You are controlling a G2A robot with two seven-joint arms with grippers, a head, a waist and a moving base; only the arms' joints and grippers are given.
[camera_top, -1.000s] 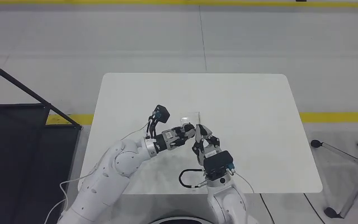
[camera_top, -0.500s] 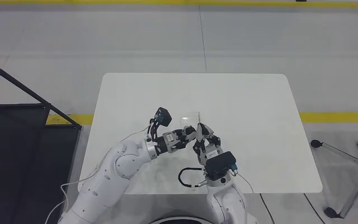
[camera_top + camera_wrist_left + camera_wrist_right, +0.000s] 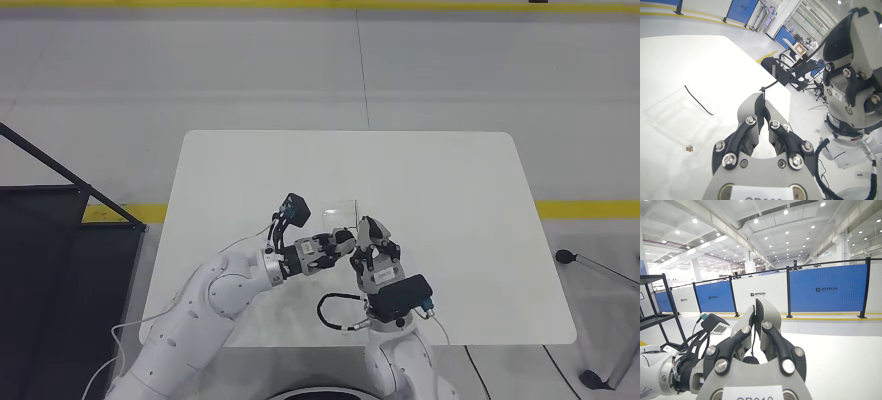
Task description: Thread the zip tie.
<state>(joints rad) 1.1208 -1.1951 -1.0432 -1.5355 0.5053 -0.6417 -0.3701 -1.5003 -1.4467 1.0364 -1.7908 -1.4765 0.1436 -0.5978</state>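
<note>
We see the left claw (image 3: 762, 103) clamped on the zip tie (image 3: 762, 89) beside its head, above the table's (image 3: 450, 200) middle toward the near edge; its strap runs to the right claw (image 3: 755, 310), which pinches it too.

The thin black plastic zip tie (image 3: 763, 93) has a stretch hidden between the pressed-together pads of the left gripper (image 3: 762, 107); another stretch is pinched out of sight inside the right gripper (image 3: 755, 310), its tail lost behind that gripper's base; just beside the clear square plastic tray (image 3: 677, 117), a tiny brown speck (image 3: 689, 149) is too small to identify; from above, the tie near the tray is too fine to trace.
</note>
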